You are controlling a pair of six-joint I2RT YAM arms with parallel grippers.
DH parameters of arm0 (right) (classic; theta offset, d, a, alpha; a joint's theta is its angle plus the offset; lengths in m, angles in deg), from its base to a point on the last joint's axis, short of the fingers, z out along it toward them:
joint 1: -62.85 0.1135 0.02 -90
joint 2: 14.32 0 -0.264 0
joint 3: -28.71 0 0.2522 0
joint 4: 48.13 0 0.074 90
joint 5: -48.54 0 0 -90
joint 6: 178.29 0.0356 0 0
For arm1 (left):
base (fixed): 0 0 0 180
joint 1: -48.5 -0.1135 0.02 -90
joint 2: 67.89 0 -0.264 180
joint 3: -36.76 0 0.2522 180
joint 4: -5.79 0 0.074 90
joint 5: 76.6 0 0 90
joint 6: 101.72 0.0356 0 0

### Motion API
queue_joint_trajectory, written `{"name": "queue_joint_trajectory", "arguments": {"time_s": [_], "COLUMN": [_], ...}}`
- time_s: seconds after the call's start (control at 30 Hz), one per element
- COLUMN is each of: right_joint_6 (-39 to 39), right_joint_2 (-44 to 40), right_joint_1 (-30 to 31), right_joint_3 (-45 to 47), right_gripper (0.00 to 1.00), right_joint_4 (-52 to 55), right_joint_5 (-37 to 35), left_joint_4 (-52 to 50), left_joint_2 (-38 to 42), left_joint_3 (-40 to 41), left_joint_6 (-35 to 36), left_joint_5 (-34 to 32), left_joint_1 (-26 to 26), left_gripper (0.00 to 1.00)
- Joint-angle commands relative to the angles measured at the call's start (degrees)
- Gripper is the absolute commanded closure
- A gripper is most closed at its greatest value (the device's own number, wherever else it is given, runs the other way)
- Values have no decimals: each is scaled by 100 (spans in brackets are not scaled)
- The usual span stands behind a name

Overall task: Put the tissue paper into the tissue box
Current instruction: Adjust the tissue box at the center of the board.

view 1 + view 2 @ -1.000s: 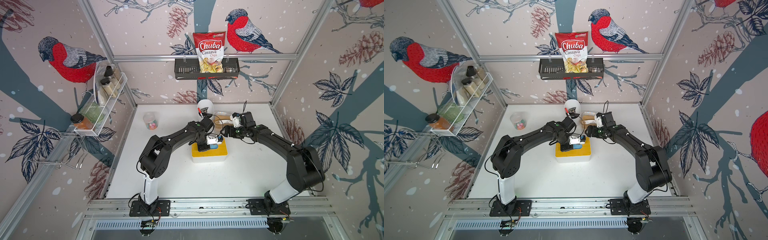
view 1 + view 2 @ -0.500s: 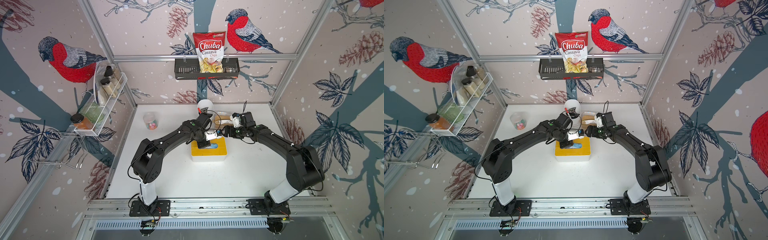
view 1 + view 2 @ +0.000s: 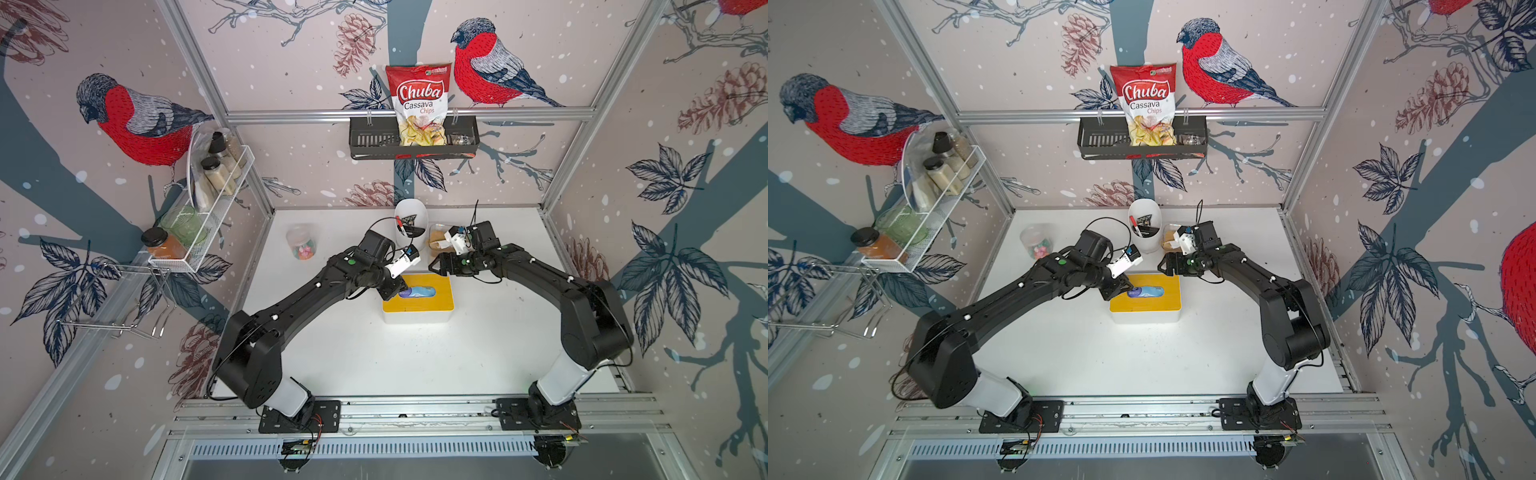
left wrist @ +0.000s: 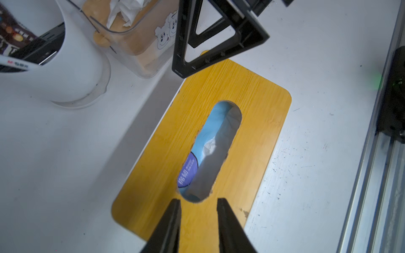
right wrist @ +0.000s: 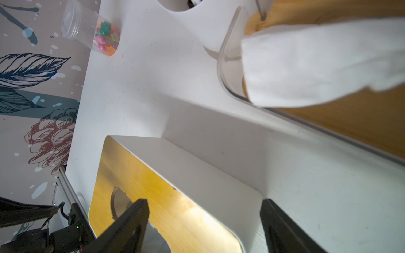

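The left gripper (image 4: pixel 198 200) is hovering over the left end of the slot (image 4: pixel 221 153) in the box's (image 3: pixel 415 318) yellow lid (image 4: pixel 252 109), jaws standing slightly apart and pinching nothing. The tissue (image 4: pixel 209 149) is lying inside the box, showing white through the slot beside a blue wrapper (image 4: pixel 211 128), so the insertion is looking finished. The right gripper (image 5: pixel 203 201) is waiting spread wide and empty at the box's far right corner, probably placed there for steadying the box during stuffing.
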Motion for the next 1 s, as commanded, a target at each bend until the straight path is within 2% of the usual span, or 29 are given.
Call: {"name": "queue_joint_trajectory", "arguments": {"time_s": [0.0, 0.1, 0.2, 0.27, 0.47, 0.67, 0.97], "right_joint_6": [-240, -228, -184, -169, -145, -99, -105], "right_joint_2": [140, 97, 15, -19, -190, -683, -1521], "right_joint_1": [93, 109, 133, 168, 311, 418, 915], "right_joint_3": [-179, -143, -85, -54, 191, 789, 1938], "right_gripper": [17, 18, 20, 21, 26, 30, 35], "right_joint_4": [373, 463, 525, 608, 764, 833, 607], "right_joint_5": [136, 79, 87, 89, 160, 343, 868], "left_joint_4": [-78, -288, -112, 52, 588, 1258, 1810], "left_joint_2": [349, 608, 866, 938, 804, 313, -165], "left_joint_3": [478, 849, 1363, 1563, 1737, 1808, 1433], "left_joint_6": [-730, -950, -1145, -1348, -1761, -1788, -1558], "left_joint_5": [-303, -549, -758, -993, -1436, -1847, -1575], "left_joint_1": [19, 83, 206, 239, 248, 207, -256], "left_gripper": [58, 49, 29, 24, 23, 24, 24]}}
